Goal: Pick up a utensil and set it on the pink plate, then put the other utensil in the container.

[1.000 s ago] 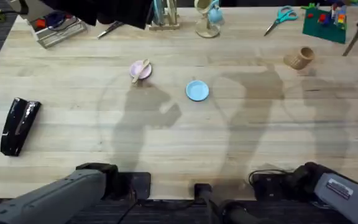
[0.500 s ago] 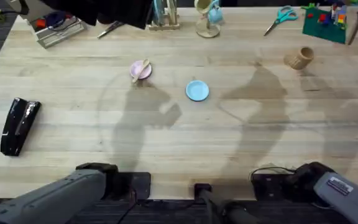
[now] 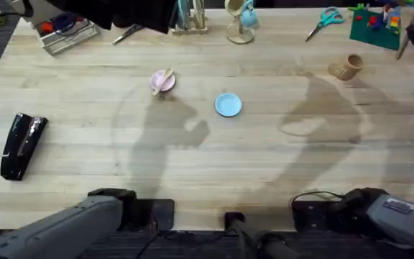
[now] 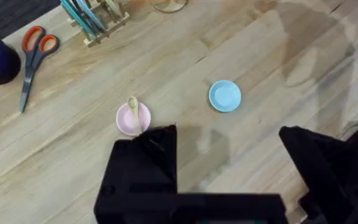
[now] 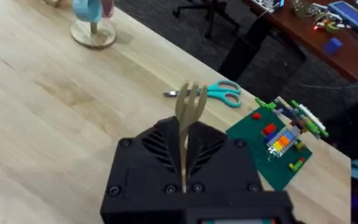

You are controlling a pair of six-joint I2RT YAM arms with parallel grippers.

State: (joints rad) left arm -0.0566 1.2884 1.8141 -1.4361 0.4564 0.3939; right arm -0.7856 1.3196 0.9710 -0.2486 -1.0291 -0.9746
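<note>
Between the right gripper's (image 5: 184, 155) closed fingers the wooden fork (image 5: 188, 118) is clamped upright, tines up. Well away from it the tan container (image 3: 346, 67) stands, and below the left gripper (image 4: 229, 168), seen spread apart, the pink plate (image 4: 127, 122) carries the spoon (image 4: 135, 111).

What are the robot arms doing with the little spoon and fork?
The wooden spoon already lies on the pink plate, so that part looks done. The right gripper is shut on the wooden fork, tines pointing away from it, held above the far right part of the table near the scissors. The tan cup stands on the table, waiting for the fork. The left gripper hangs open above the two plates, holding nothing.
</note>
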